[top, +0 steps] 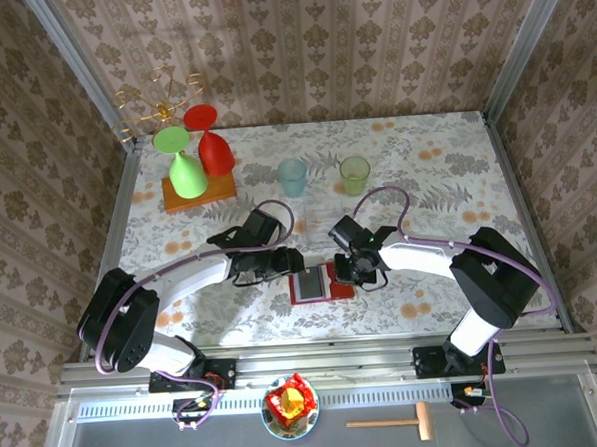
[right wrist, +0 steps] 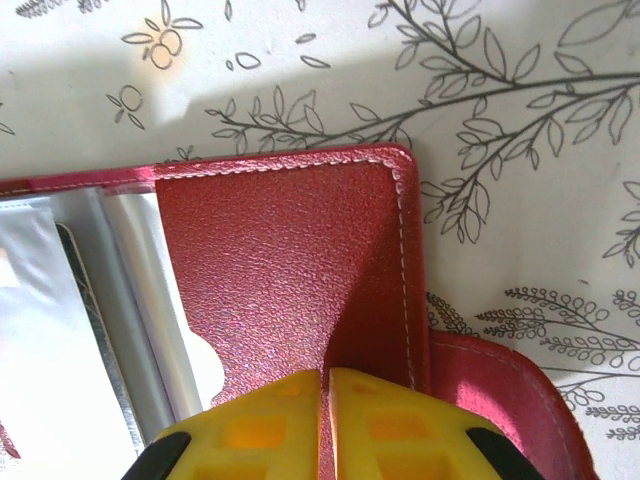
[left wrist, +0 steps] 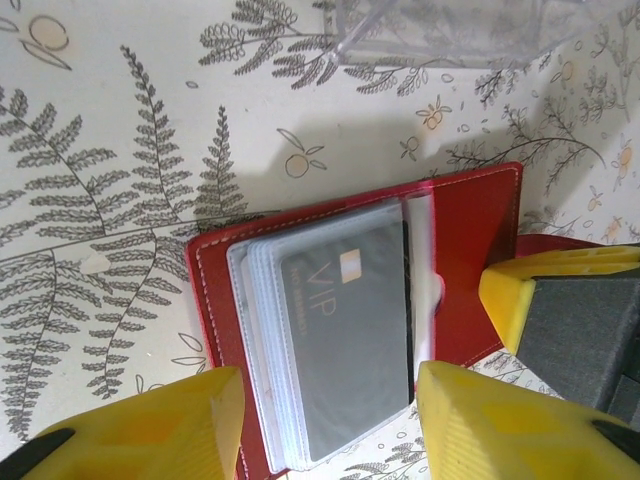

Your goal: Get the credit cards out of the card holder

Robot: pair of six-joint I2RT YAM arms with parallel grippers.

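Floral table [top: 425, 157], right hand [right wrist: 327, 385] pinching card holder [right wrist: 290, 260]

From where I'm driving, room around the card holder [top: 320, 282] is tight. The left gripper [left wrist: 330, 400] crowds its 9 o'clock side, fingers spread wide on either side of the pocket stack, and the right gripper [right wrist: 325, 385] blocks 3 o'clock, pinched tight on the red flap. At 12 o'clock a clear plastic box [left wrist: 450, 30] stands near, with the blue cup [top: 292, 177] and green cup [top: 355, 173] just behind it. At 10 o'clock, well apart, the wooden board [top: 199, 196] carries two goblets [top: 183, 167]. I see bare tablecloth [top: 446, 166] at 6 o'clock, up to the near table edge, and out towards 1 and 2 o'clock.
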